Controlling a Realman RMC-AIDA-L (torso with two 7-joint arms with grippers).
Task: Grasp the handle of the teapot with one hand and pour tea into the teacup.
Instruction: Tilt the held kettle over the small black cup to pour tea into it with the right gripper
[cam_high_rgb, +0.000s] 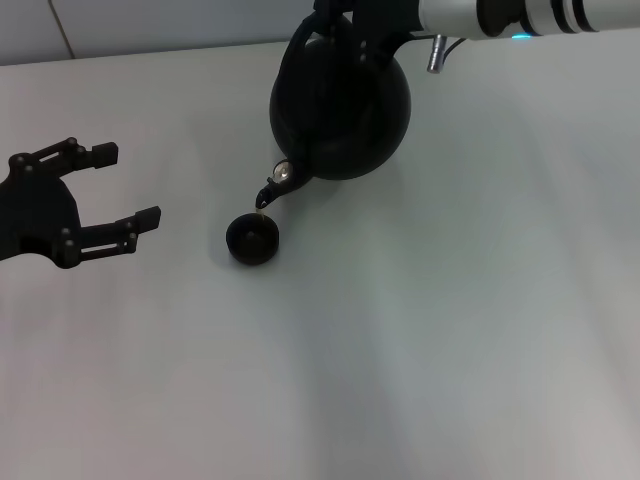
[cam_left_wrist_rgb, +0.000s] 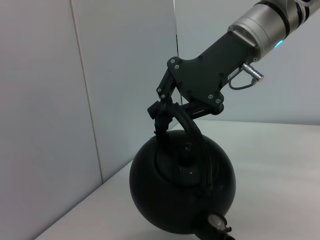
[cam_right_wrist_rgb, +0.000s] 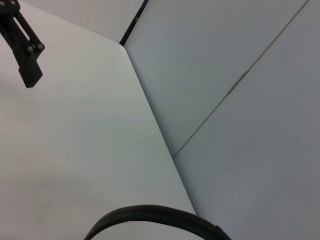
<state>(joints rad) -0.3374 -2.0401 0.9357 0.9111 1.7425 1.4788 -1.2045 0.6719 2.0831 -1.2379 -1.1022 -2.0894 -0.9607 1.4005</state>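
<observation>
The round black teapot (cam_high_rgb: 345, 110) hangs tilted above the table, its short spout (cam_high_rgb: 275, 185) pointing down just over the tiny black teacup (cam_high_rgb: 252, 240). A thin thread of liquid shows below the spout tip. My right gripper (cam_high_rgb: 345, 25) reaches in from the upper right and is shut on the arched handle (cam_high_rgb: 298, 42). The left wrist view shows the same grip from the side: the right gripper (cam_left_wrist_rgb: 161, 112) clamps the handle (cam_left_wrist_rgb: 189, 127) above the teapot (cam_left_wrist_rgb: 182, 185). My left gripper (cam_high_rgb: 128, 184) stays open at the left, apart from the teacup.
The white table (cam_high_rgb: 420, 330) stretches out in front and to the right of the teacup. A pale wall (cam_left_wrist_rgb: 50, 100) stands behind the table's far edge. The right wrist view shows a left gripper finger (cam_right_wrist_rgb: 25, 47) and the handle's arc (cam_right_wrist_rgb: 150, 214).
</observation>
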